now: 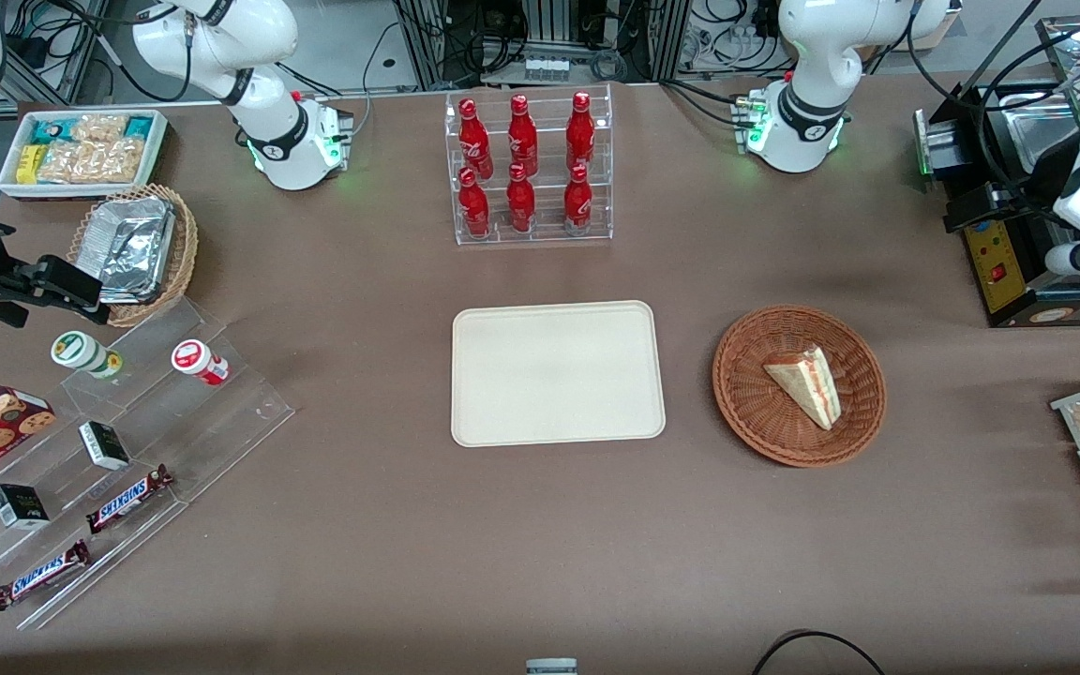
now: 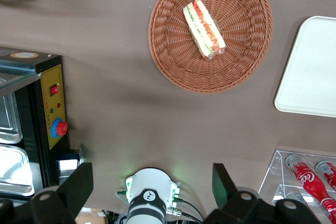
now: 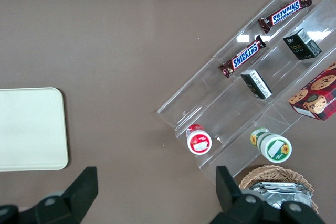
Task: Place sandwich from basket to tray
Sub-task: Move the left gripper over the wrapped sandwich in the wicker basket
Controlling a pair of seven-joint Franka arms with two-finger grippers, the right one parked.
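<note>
The pale triangular sandwich wedge [image 1: 806,383] lies in the round reddish-brown wicker basket [image 1: 752,405], cream rectangular tray [image 1: 557,371] at its 9 o'clock; gripper [image 2: 151,184] spread, high above the table.

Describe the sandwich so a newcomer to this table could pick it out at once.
Start at the cream tray in the middle of the brown table; beside it, toward the working arm's end, sits a round reddish-brown wicker basket. The sandwich lies in it alone: a pale bread wedge with red and green filling along its edge. The open gripper hangs high above, apart from it.
</note>
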